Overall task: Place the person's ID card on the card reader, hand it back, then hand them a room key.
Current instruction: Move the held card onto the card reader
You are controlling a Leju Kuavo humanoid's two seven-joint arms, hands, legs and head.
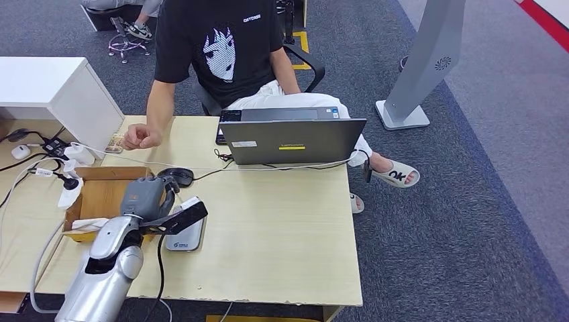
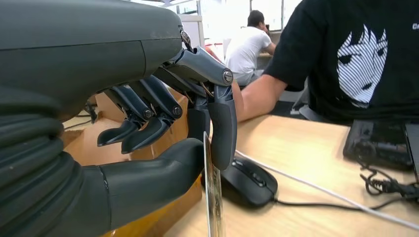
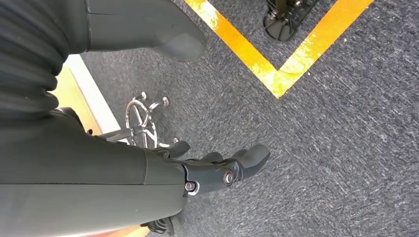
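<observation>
My left hand (image 1: 151, 196) hovers at the table's left side, just above the flat grey card reader (image 1: 187, 237). In the left wrist view its thumb and a finger pinch a thin card (image 2: 213, 200), seen edge-on and upright. The card's pale corner (image 1: 192, 200) sticks out past the hand over the reader's far end. A person in a black T-shirt (image 1: 218, 43) sits across the table, with one hand (image 1: 140, 137) resting on the tabletop at the far left. My right hand (image 3: 217, 170) hangs over grey carpet, fingers apart and holding nothing.
A grey laptop (image 1: 292, 139) stands open at the far middle, cables trailing from it. A black mouse (image 1: 176, 176) lies just beyond my left hand. A cardboard box (image 1: 99, 196) sits left of the reader, plugs and adapters (image 1: 70, 176) further left. A small patterned item (image 1: 115, 143) lies by the person's hand.
</observation>
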